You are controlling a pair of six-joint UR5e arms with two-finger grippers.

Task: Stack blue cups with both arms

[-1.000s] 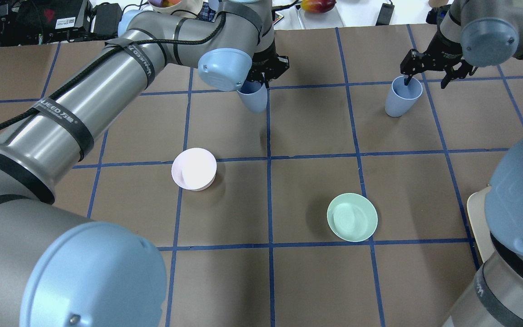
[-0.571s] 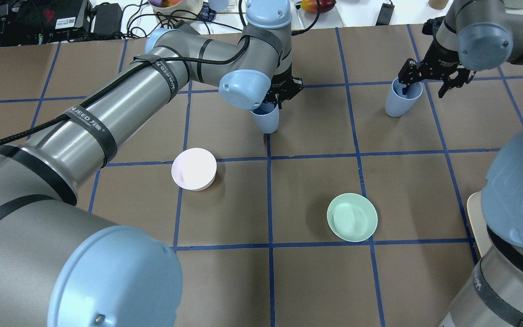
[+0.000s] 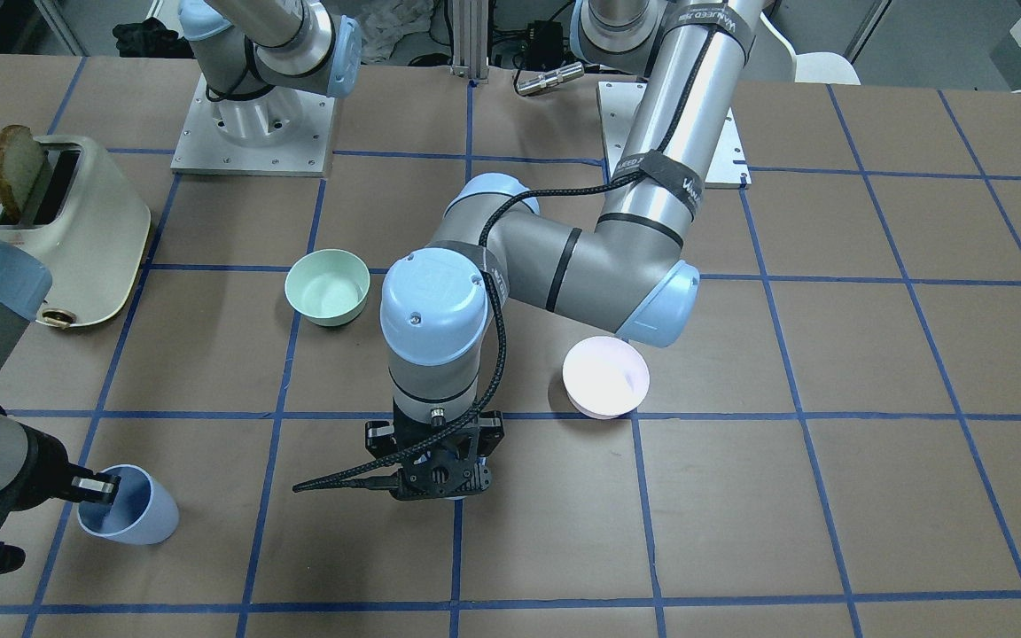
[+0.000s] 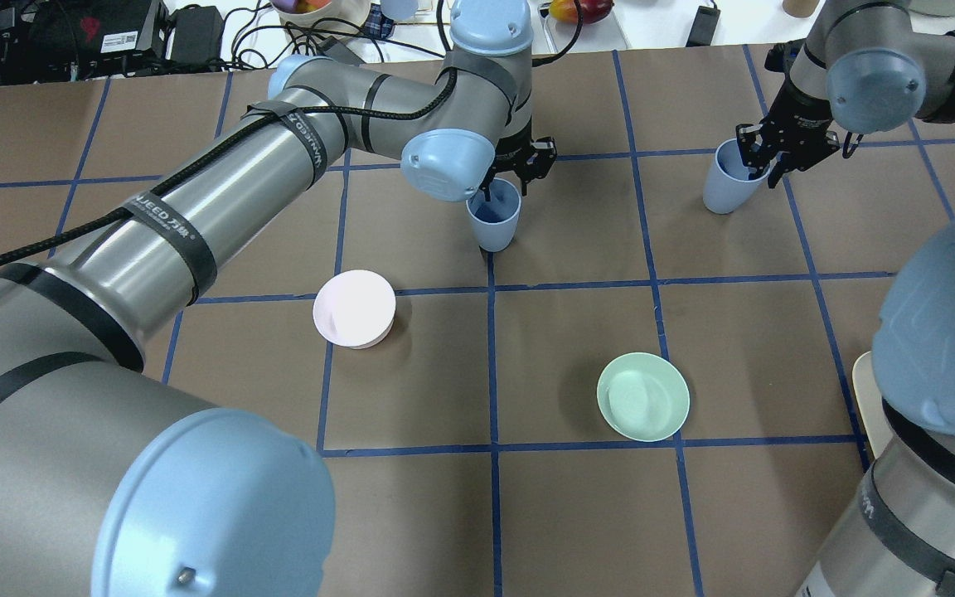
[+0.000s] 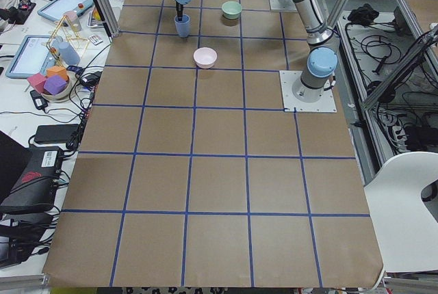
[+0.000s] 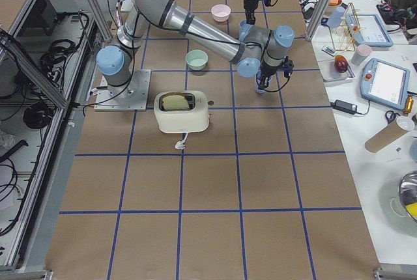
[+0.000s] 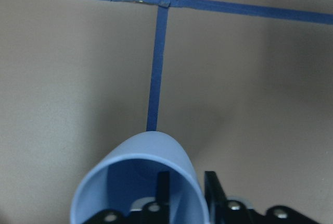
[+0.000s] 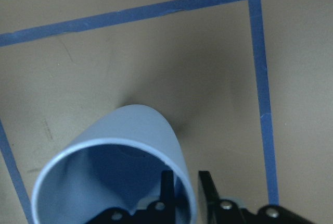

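One blue cup stands upright on a blue tape line at the table's far middle. My left gripper is opening at its rim, one finger inside and one outside, as the left wrist view shows. The second blue cup stands at the far right, upright. My right gripper is closing on its rim, its fingers placed in the same way; it also shows in the right wrist view. In the front-facing view the left gripper hides its cup, and the right cup shows at lower left.
A pale-pink bowl sits left of centre and a mint-green bowl right of centre, both nearer to me than the cups. A cream toaster with bread stands by my right arm's base. Clutter lies beyond the far edge.
My left arm carried its cup right and toward me, and lowered it upright onto the tape line. My right gripper, open around the other cup's rim before, is now closing on it.
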